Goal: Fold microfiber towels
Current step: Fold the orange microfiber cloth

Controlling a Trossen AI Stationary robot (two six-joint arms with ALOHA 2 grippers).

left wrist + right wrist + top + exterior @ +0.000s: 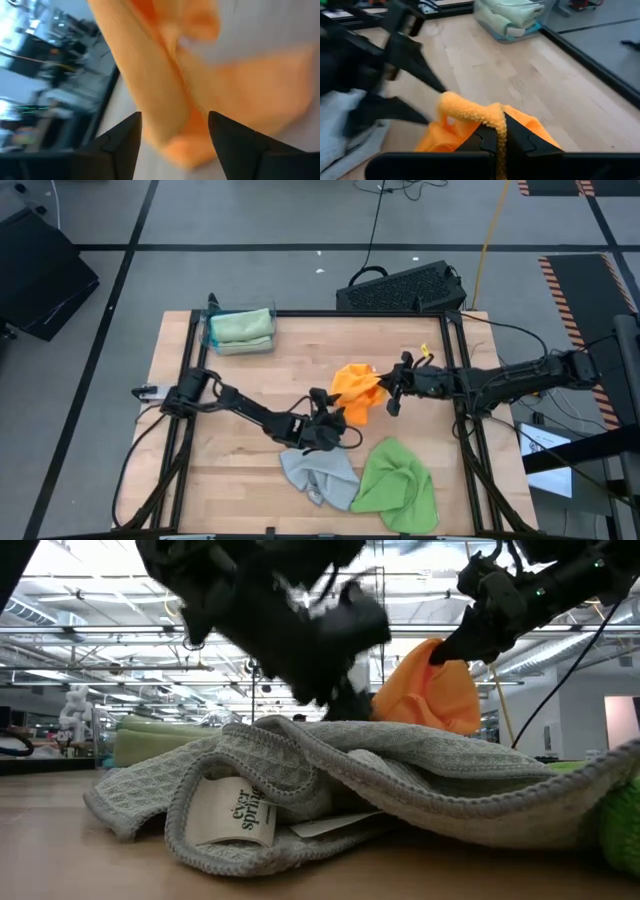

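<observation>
On the wooden desk (250, 380), seen from above, the orange towel (357, 389) hangs bunched just right of centre, lifted off the surface. The right gripper (501, 137) reaches in from three o'clock and its fingers are pressed together on a fold of the orange towel, pinching its upper edge. The left gripper (175, 131) comes in from nine o'clock toward the centre; its fingers (122, 135) are spread apart, with the towel's lower hanging part just ahead of them and partly between them, not gripped. At six o'clock of the orange towel lies the light grey towel (318, 471), crumpled on the desk with a white label (230, 812) showing in the low view. Touching its right side, at about five o'clock on the desk, is the bright green towel (396, 483), loosely heaped. Near the eleven o'clock corner of the desk stands a clear plastic bin (238, 330), and inside it lie folded pale green towels (242, 324), stacked one on the other.
</observation>
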